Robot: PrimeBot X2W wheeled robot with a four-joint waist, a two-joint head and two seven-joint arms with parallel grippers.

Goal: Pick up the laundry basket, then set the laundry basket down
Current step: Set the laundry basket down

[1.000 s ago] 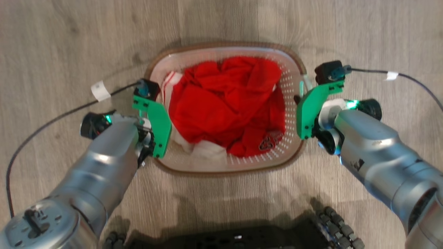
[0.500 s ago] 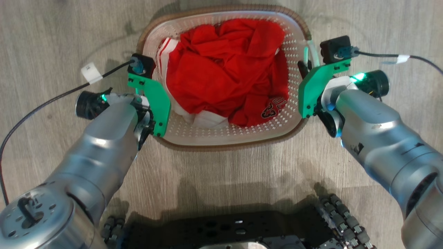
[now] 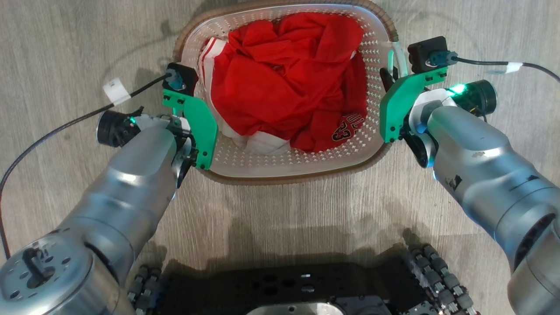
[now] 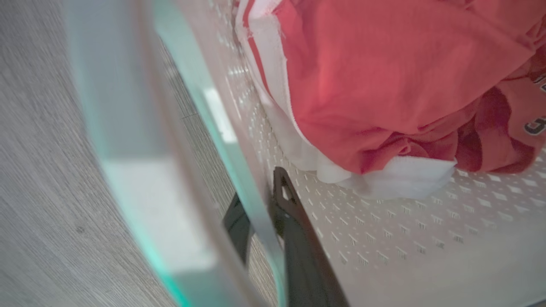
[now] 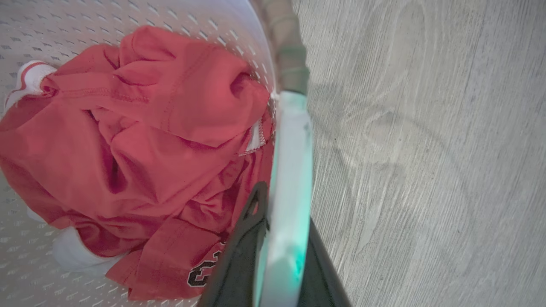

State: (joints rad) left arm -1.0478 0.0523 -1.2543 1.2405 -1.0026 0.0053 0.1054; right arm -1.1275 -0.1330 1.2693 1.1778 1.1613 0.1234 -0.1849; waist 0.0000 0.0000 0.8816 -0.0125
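The left pincer (image 4: 257,189) and right pincer (image 5: 282,205) each clamp a side handle of the white perforated plastic laundry basket (image 3: 297,176), brown-rimmed, holding crumpled red clothing (image 3: 284,78).

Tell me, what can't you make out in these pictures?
- Head view: the far rim of the laundry basket, cut off by the top edge.
- Head view: most of its floor, hidden under the red clothes.
- Left wrist view: the handle in the left gripper, blurred by closeness.

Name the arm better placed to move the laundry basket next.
Neither alone: the left gripper straddles the left handle of the laundry basket, the right gripper the right handle, one finger inside, one outside. Likely both must move together.
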